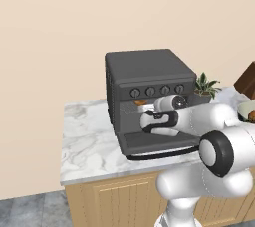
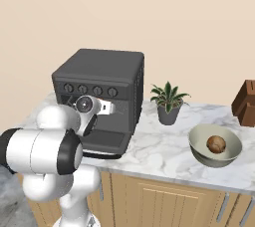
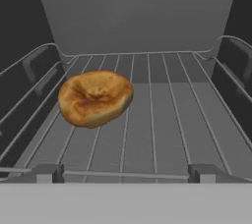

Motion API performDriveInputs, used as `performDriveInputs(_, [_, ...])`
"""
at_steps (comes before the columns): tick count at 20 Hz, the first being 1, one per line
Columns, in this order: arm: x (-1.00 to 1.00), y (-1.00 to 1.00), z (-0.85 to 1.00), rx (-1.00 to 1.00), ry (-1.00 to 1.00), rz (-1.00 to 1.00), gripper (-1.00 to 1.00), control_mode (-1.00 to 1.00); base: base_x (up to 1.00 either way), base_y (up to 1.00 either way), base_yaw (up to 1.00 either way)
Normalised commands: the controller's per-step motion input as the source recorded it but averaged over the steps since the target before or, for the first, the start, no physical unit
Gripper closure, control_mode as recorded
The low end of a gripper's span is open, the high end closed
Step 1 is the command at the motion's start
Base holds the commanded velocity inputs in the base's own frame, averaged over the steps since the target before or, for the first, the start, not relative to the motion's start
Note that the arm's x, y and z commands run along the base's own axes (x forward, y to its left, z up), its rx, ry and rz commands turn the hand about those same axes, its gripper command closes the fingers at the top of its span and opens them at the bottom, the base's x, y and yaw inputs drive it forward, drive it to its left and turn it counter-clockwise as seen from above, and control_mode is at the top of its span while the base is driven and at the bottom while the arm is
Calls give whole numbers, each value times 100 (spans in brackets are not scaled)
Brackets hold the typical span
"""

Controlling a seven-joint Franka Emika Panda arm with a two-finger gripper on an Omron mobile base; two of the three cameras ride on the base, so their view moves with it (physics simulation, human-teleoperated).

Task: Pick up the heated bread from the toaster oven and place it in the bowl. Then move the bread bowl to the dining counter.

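Observation:
The dark grey toaster oven stands on the marble counter with its door dropped flat. The heated bread, a golden-brown bun, lies on the wire rack left of centre; a sliver of the bread shows through the opening. My gripper is at the oven mouth, open, with the bun ahead and a little left, untouched. The bowl sits to the right of the oven and holds a brown round item. The dining counter is out of view.
A potted plant stands between oven and bowl. A dark brown wooden block is at the far right. The marble counter has bare room left of the oven. The oven's side walls flank the gripper closely.

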Motion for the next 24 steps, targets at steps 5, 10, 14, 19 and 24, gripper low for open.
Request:
performDriveInputs(5, [13, 1, -11, 0, 1, 0, -100, -100, 0, 0, 0])
performDriveInputs(10, [0, 0, 0, -2, 1, 0, -100, -100, 0, 0, 0])
performDriveInputs(14, [-4, 0, -7, -2, 6, 0, -100, -100, 0, 0, 0])
performDriveInputs(19, [-22, 0, -7, -3, 13, 0, -100, -100, 0, 0, 0])
performDriveInputs(24, [-35, 0, -7, -4, 17, 0, -100, -100, 0, 0, 0])
